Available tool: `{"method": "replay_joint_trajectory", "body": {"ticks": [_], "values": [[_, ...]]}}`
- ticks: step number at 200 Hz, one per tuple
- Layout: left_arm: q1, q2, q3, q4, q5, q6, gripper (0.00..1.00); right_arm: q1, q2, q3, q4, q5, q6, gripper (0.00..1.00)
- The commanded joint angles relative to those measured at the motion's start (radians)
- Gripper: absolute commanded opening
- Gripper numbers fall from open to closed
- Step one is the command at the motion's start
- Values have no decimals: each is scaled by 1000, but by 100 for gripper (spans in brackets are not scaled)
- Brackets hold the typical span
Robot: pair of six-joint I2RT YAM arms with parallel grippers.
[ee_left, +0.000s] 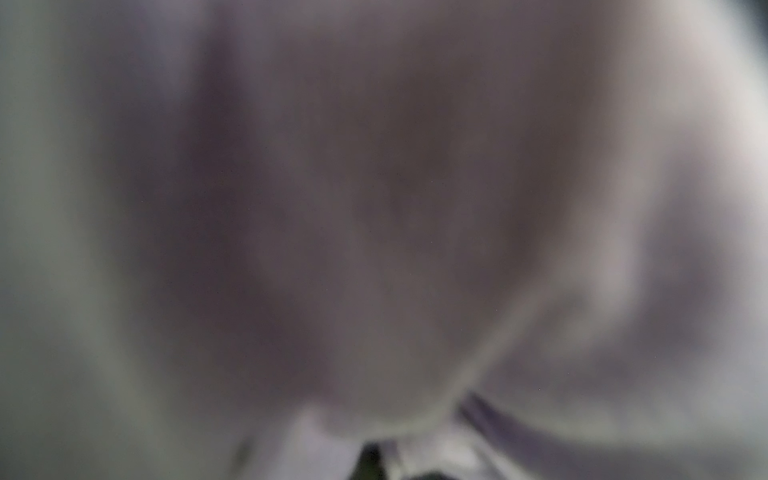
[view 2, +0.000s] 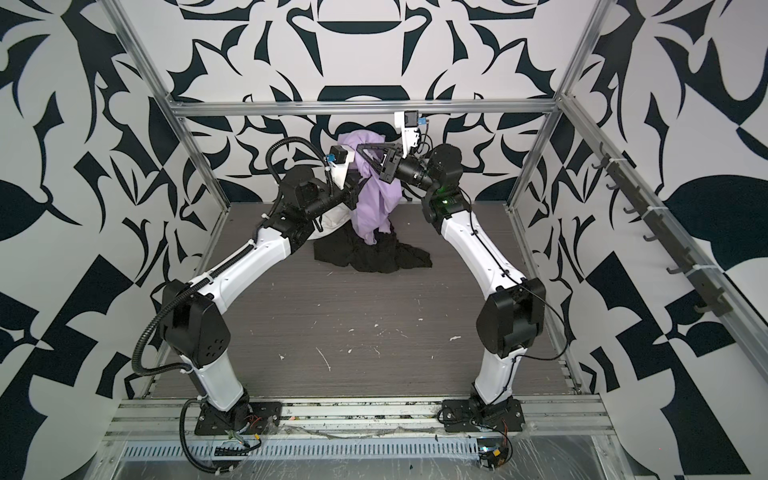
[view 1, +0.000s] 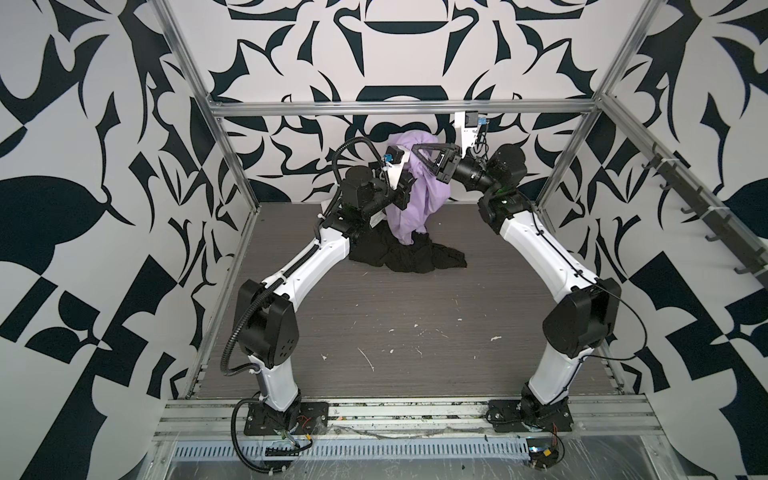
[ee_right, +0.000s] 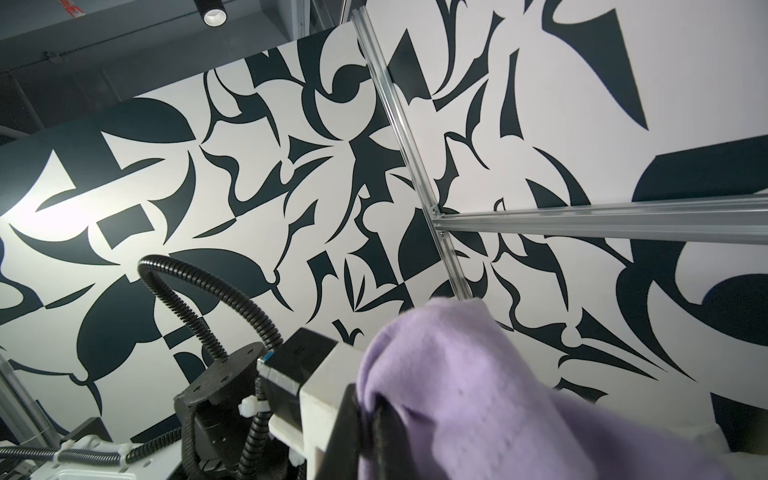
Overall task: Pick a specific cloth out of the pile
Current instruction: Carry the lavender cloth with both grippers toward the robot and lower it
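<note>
The cloth (view 1: 419,208) (view 2: 374,208), lavender, hangs in the air at the back middle of the table, and its lower end touches the pile. My right gripper (view 1: 417,149) (ee_right: 370,415) is shut on its top edge, fabric draped over the fingers. My left gripper (view 1: 406,192) (view 2: 354,195) is pushed into the cloth lower down, shut, its fingers buried in the folds. In the left wrist view blurred lavender cloth (ee_left: 374,208) covers nearly everything. What lies of the pile is the black cloth (view 1: 415,259) (view 2: 374,257), crumpled under the hanging one, and the white cloth (view 2: 332,222), mostly behind my left arm.
The patterned back wall and the frame's horizontal bar (view 1: 399,109) stand close behind both grippers. Upright frame posts (view 1: 232,166) flank the table's back corners. A rail of hooks (view 1: 706,208) runs along the right side. The grey table (view 1: 395,324) stretches toward the front.
</note>
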Motion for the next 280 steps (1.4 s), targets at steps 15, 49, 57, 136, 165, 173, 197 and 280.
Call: {"method": "replay_joint_trajectory", "body": {"ticks": [15, 49, 57, 136, 165, 173, 197, 280], "values": [[-32, -85, 37, -8, -10, 52, 0, 28, -112, -15, -6, 20, -98, 0], [-55, -116, 43, -31, -19, 70, 0, 51, -148, -3, -67, 29, -144, 0], [-64, -127, 44, -36, -23, 80, 0, 58, -158, 0, -86, 34, -161, 0], [-151, -234, 19, -97, -81, 163, 0, 129, -273, -27, -217, 72, -277, 0], [-187, -274, -6, -107, -106, 192, 0, 159, -322, -69, -240, 93, -310, 0], [-196, -283, -15, -108, -111, 196, 0, 167, -335, -79, -246, 98, -317, 0], [-230, -316, -44, -108, -129, 212, 0, 193, -377, -116, -274, 111, -339, 0], [-394, -457, -201, -135, -221, 302, 0, 303, -639, -357, -400, 229, -395, 0]]}}
